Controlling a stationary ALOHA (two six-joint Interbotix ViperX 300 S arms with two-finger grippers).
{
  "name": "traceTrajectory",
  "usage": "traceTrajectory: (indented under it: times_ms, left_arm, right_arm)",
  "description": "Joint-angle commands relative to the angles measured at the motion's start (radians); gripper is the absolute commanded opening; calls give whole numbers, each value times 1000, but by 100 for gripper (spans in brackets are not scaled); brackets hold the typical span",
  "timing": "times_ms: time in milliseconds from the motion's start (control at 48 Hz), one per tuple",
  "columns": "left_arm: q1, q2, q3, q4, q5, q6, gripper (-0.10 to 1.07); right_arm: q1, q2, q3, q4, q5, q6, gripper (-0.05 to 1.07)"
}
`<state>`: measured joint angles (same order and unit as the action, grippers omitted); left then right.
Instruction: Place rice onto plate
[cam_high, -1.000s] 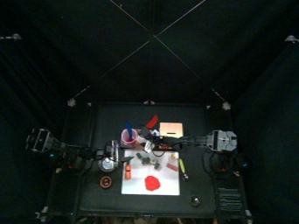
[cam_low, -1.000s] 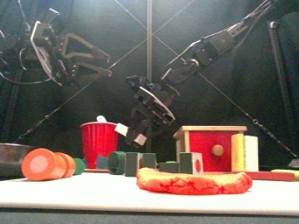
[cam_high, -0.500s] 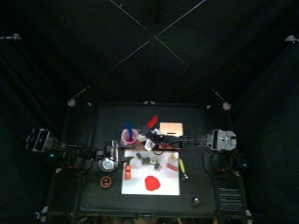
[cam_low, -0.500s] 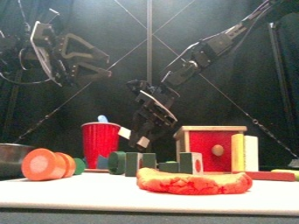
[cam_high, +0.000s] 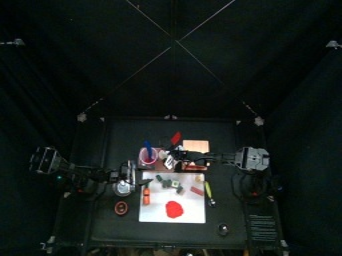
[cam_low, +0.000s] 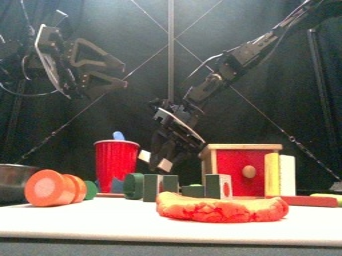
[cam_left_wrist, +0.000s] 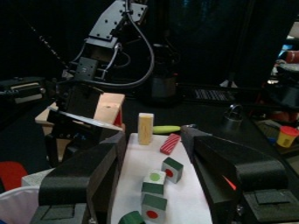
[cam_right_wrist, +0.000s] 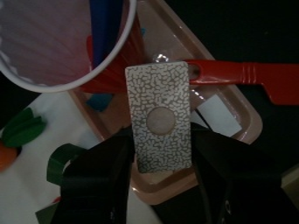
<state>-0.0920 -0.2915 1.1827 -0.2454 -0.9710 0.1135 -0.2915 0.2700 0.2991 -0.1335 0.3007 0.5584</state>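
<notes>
Right tool (cam_low: 163, 150) lowered beside red cup (cam_low: 116, 163), pinching speckled rice block (cam_right_wrist: 160, 118), left tool (cam_low: 83, 62) spread

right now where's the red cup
In the front view the red cup stands left of centre, behind the green blocks, just left of the right gripper.

Black curtains (cam_high: 80, 60) close in the scene on every side, filling most of the top view. Thin pale lines (cam_high: 171, 40) cross overhead, meeting near the upper middle of that view and running out toward the frame's corners. The black bench (cam_high: 94, 225) sits small in the lower middle. In the front view the curtains (cam_low: 267, 120) hang in dark folds behind, lit by a bright light (cam_low: 170, 5) at the top centre, with slim poles (cam_low: 170, 70) crossing in front of them. The white board's pale front edge (cam_low: 80, 238) runs near the bottom.
</notes>
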Motion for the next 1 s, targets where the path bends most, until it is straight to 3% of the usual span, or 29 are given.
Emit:
traceTrajectory:
  times_ms: [0,229,479,646,979]
  left_arm:
    - [-2,-5,-14,0,-5,2,89]
    - [-2,-5,-11,0,-5,5,89]
    - [-2,-5,-11,2,-5,3,89]
    - [-2,-5,-11,2,-5,3,89]
    - [-3,-5,-6,0,-5,0,89]
  right_arm:
    - [-20,-20,-64,74,-3,-2,78]
    - [-25,-20,-72,98,-12,-3,80]
    - [-25,-8,-81,81,3,-3,100]
    - [-18,-21,-77,77,5,-6,103]
    - [20,-167,0,-11,-20,-6,103]
